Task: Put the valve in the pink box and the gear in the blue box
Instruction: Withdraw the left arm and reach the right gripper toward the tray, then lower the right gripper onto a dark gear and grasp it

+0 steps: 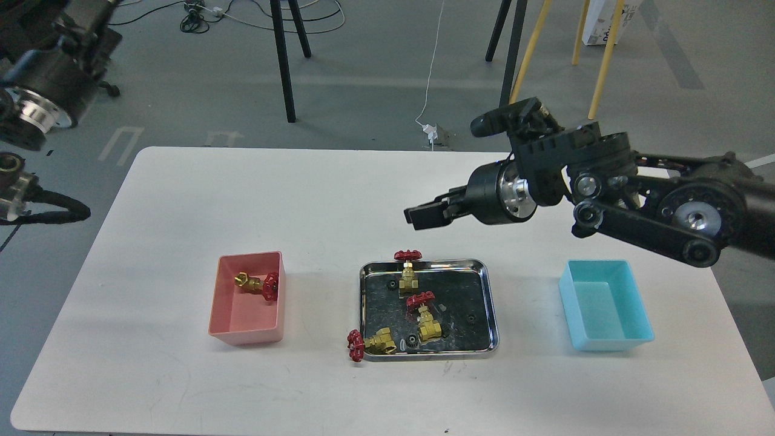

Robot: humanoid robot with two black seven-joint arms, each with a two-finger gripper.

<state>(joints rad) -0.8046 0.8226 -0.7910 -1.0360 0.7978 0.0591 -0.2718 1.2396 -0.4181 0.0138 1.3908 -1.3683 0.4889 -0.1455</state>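
Note:
One brass valve with a red handwheel lies inside the pink box at the left. Three more valves are at the steel tray: one at its back rim, one in the middle, one over the front-left corner. Small black gears lie in the tray, one at the right, one at the front. The blue box at the right is empty. My right gripper hangs above the table behind the tray, fingers slightly apart, empty. My left gripper is partly in view at the top left.
My left arm's thick links sit at the top-left edge, off the table. My right arm spans the air above the table's right back part. Chair and stand legs are on the floor behind the table.

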